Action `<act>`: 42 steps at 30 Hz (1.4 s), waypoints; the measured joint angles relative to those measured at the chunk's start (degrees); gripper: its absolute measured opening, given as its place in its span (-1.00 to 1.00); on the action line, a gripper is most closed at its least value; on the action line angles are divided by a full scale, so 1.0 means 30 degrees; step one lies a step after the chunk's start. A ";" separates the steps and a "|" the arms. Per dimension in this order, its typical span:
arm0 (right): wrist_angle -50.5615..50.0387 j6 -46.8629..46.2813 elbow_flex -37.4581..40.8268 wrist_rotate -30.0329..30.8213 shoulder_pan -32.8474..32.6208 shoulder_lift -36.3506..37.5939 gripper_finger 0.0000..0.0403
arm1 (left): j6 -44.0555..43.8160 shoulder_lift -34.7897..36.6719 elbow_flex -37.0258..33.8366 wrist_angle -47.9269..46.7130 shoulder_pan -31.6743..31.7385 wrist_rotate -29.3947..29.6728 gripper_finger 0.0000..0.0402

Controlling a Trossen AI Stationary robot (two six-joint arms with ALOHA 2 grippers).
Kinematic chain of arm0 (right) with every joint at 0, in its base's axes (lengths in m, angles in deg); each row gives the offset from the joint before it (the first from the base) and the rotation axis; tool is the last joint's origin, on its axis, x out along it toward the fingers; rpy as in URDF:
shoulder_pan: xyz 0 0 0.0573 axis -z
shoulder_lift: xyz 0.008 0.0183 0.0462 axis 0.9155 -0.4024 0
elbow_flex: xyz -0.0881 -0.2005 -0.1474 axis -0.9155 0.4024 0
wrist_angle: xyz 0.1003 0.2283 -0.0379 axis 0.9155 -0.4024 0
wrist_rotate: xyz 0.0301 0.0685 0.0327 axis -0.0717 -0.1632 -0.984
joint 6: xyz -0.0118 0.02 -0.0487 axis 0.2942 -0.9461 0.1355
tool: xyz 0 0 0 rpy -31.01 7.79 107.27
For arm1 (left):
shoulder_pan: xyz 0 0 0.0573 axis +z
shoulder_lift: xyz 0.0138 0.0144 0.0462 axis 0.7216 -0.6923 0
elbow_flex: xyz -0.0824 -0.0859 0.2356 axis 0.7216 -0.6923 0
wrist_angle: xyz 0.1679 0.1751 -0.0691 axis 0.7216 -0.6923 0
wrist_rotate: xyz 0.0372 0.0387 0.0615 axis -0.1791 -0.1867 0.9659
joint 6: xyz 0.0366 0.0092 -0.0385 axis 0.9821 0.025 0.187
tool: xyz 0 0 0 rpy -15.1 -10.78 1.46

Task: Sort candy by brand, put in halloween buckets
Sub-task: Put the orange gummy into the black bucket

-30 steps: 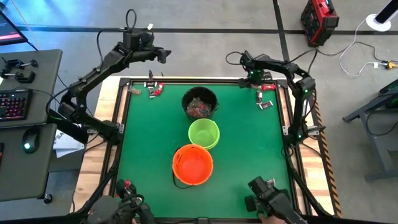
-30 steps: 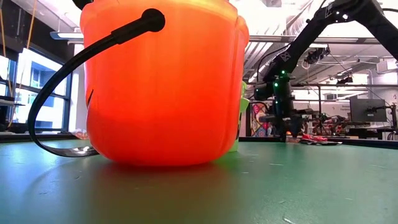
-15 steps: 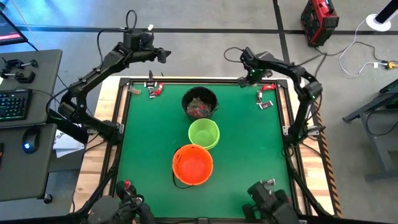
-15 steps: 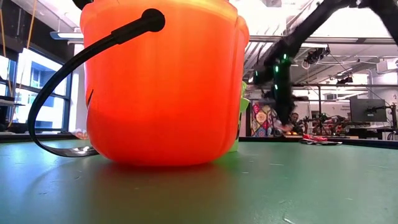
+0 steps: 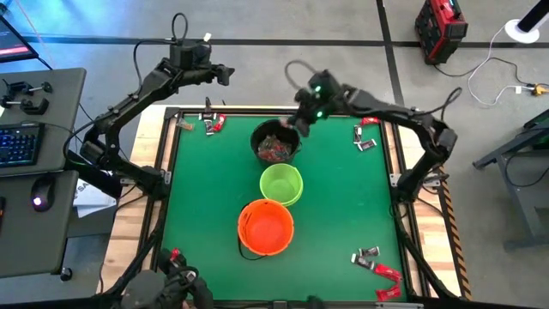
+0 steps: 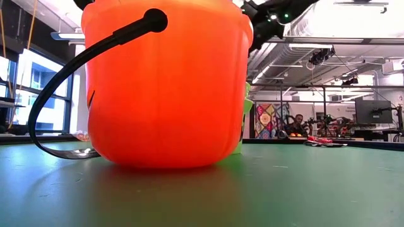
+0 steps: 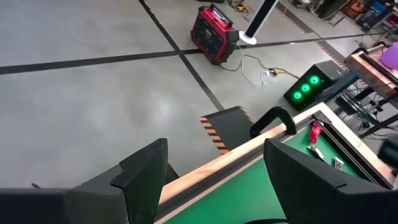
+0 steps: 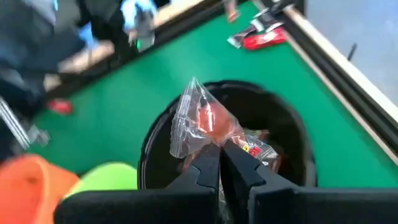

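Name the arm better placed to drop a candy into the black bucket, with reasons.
Right. The right gripper is shut on a clear-wrapped candy directly above the black bucket. The left gripper hangs open beyond the table's far edge, holding nothing.

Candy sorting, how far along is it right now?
Done: the black bucket already holds wrapped pieces. In hand: the right gripper is shut on a clear-wrapped candy right over that bucket. Left: loose candy near the table's far left corner, far right edge and near right corner. The green bucket and orange bucket look empty. The left gripper waits, open, beyond the far edge.
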 joint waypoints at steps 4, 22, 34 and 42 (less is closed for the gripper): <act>-0.0113 0.1160 0.0015 0.2643 -0.1523 -0.0756 -1.00 | 0.0000 0.0000 0.0000 -0.0207 -0.0024 -0.0018 0.28; -0.1310 0.0176 -0.1691 0.6259 -0.1377 -0.1376 0.19 | 0.0796 -0.0404 -0.0347 -0.6260 0.0007 0.3276 0.26; -0.1304 0.1164 -0.3009 0.6470 0.0524 -0.1376 0.22 | 0.1343 -0.3714 -0.3208 -0.9899 0.1878 0.6646 0.13; -0.1330 0.1198 -0.3016 0.5616 0.0820 -0.1376 0.22 | 0.7460 -0.7541 0.0215 -1.4063 0.2111 0.8030 0.08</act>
